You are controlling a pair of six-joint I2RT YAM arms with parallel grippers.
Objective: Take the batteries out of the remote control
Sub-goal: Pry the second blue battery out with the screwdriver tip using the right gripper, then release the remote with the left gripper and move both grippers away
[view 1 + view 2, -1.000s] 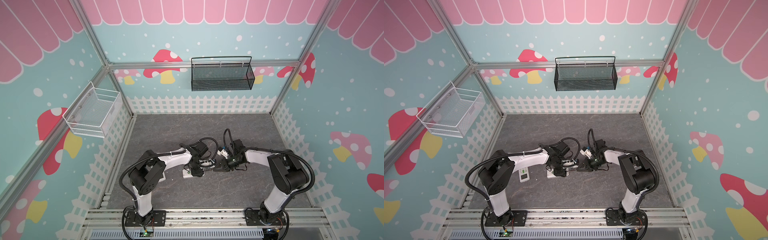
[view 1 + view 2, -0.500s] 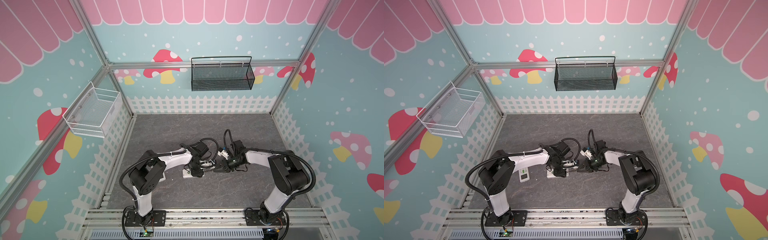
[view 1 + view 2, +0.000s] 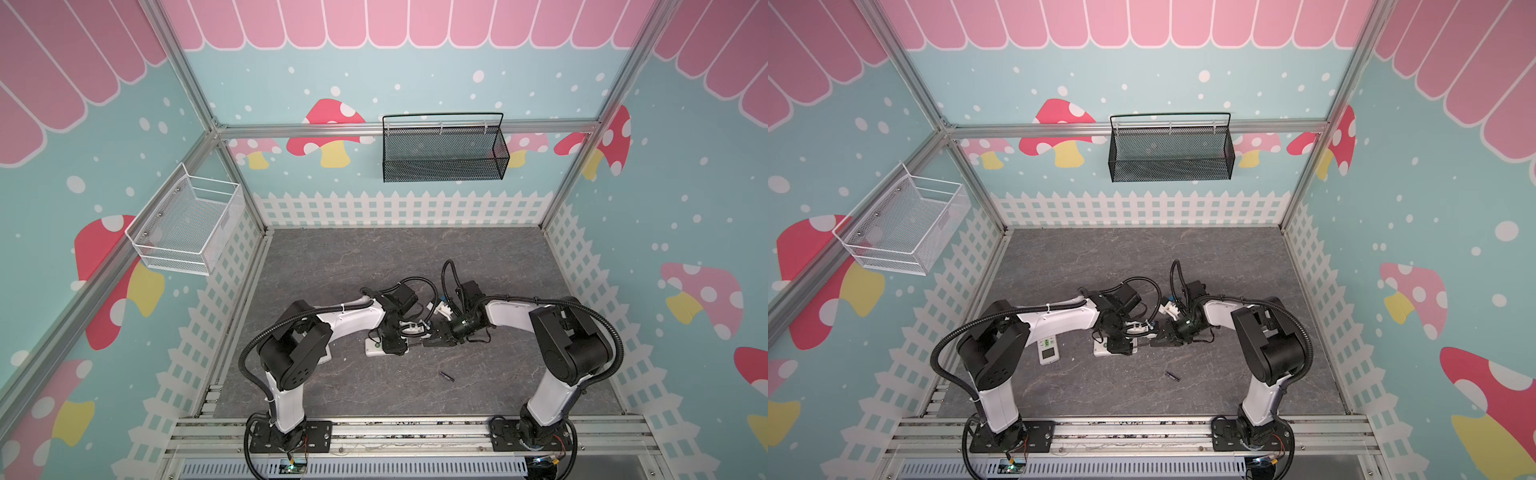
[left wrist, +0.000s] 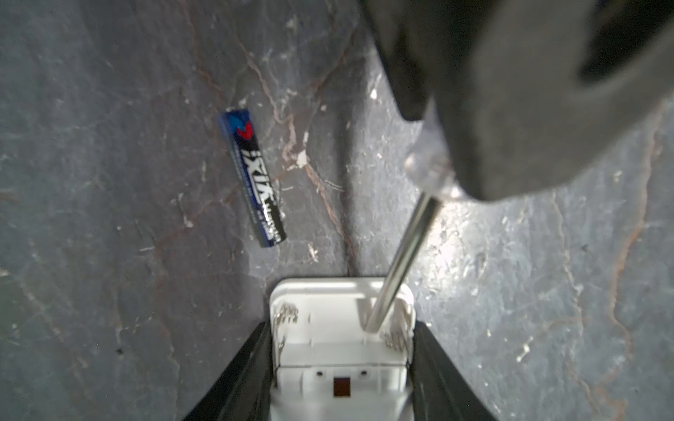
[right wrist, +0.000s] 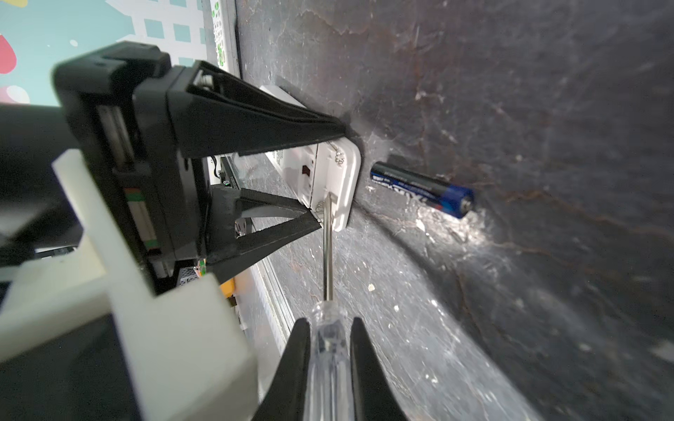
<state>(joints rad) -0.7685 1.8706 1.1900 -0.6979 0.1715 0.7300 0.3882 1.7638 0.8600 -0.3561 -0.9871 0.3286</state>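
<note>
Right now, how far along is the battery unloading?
Done: cover off, one dark blue-black cylindrical battery lies on the grey table. In hand: left gripper clamps the white plastic remote; right gripper's clear-handled screwdriver probes its open bay. Left: any hidden cells; probably the second, face-up white remote.

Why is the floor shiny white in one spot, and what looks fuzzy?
Left wrist view: glare whitens the dark marbled tabletop beside the white plastic remote; the clear-handled metal screwdriver blurs near its handle. Right wrist view: similar glare by the sharp blue-black cylindrical battery.
</note>
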